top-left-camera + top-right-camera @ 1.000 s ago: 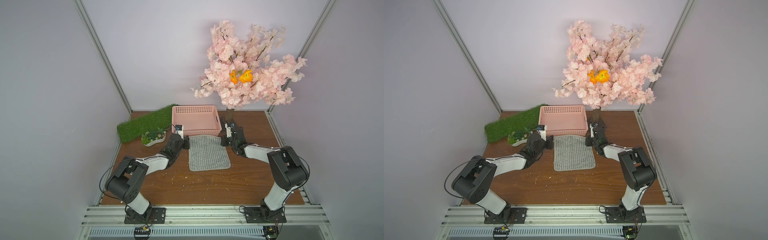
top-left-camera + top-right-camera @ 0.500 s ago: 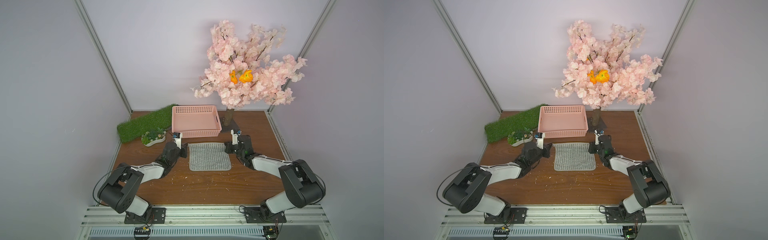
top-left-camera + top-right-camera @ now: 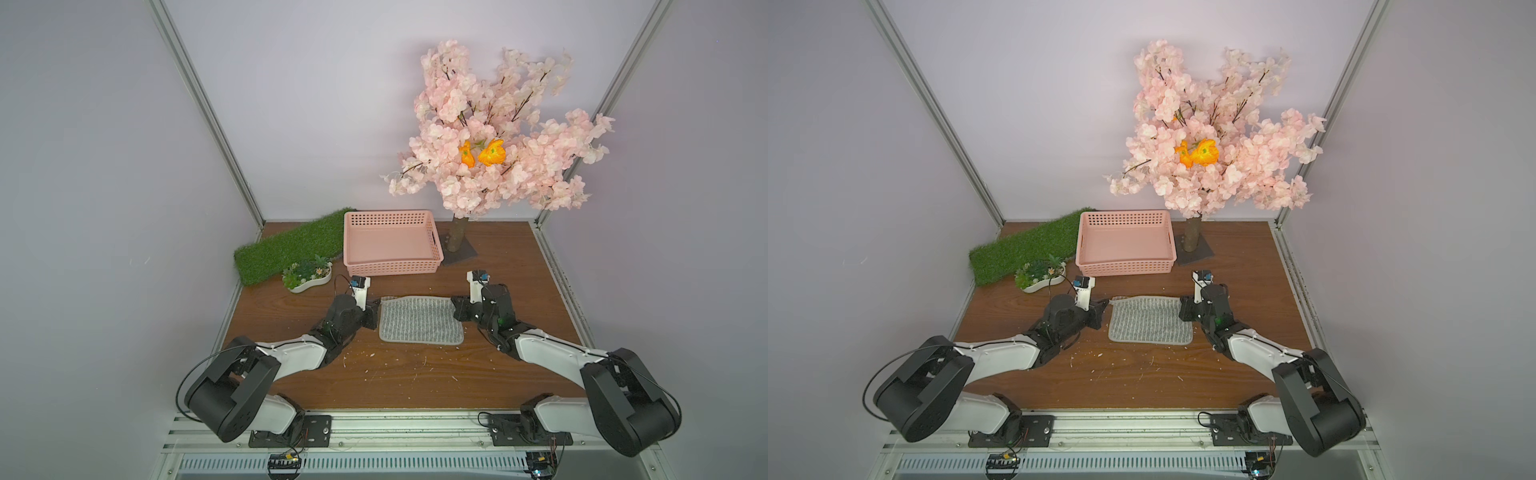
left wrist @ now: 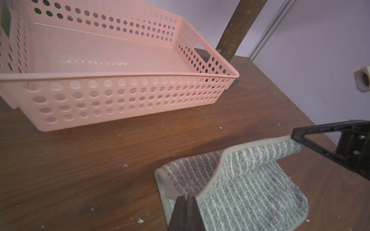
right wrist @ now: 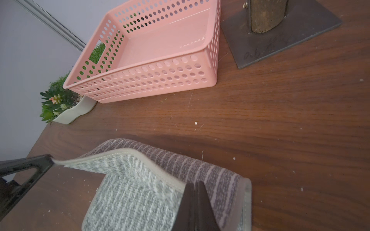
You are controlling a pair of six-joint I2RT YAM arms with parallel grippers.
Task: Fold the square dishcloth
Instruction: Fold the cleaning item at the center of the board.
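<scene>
The left gripper (image 3: 375, 310) is closed tight on one hem corner of the cloth (image 3: 419, 322), the right gripper (image 3: 456, 308) on the other. The cloth is laid on the table (image 3: 395, 374) before the basket (image 3: 390, 266), half doubled over. A second ago it was spread longer.

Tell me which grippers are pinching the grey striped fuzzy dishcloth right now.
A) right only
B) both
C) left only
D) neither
B: in the wrist views the left gripper and the right gripper are each shut on a hem corner of the grey striped fuzzy dishcloth, and the hemmed edge between them is raised over the layer lying flat.
</scene>
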